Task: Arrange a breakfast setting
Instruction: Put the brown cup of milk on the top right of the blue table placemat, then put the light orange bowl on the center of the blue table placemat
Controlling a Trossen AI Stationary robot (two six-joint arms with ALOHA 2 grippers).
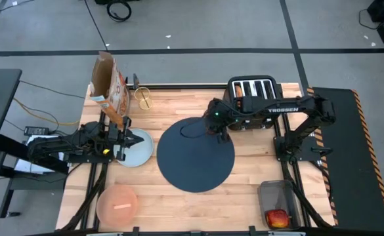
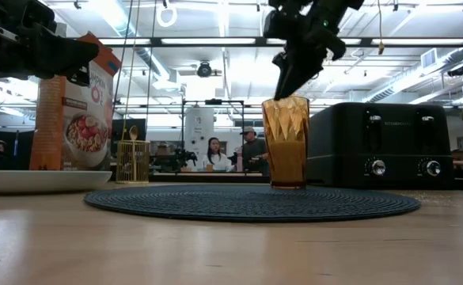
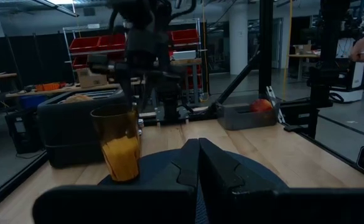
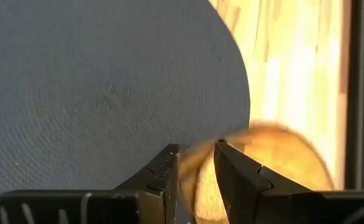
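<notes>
An amber tumbler (image 2: 286, 142) stands upright by its base on the far right part of the round dark-blue mat (image 1: 195, 156). My right gripper (image 2: 281, 91) points steeply down over the tumbler. Its fingers are slightly apart, with the rim between them in the right wrist view (image 4: 197, 155). My left gripper (image 1: 139, 139) waits shut and level over the pale-blue plate (image 1: 134, 155) at the mat's left. A pink bowl (image 1: 117, 203) sits near the front left. A red apple (image 1: 278, 217) lies in a grey tray at the front right. My right gripper comes from above, slanting down. One finger (image 4: 163, 171) and the other (image 4: 238, 174) stand on either side of the tumbler's rim wall (image 4: 197, 177). I cannot tell whether either finger touches it. The tumbler stands upright on the mat.
A black four-slot toaster (image 1: 252, 92) stands to the right of the tumbler, with something brown in one slot (image 3: 79, 98). At the far left are a tall cereal box (image 1: 109, 85) and a gold wire holder (image 1: 143, 98). Most of the mat's surface is bare.
</notes>
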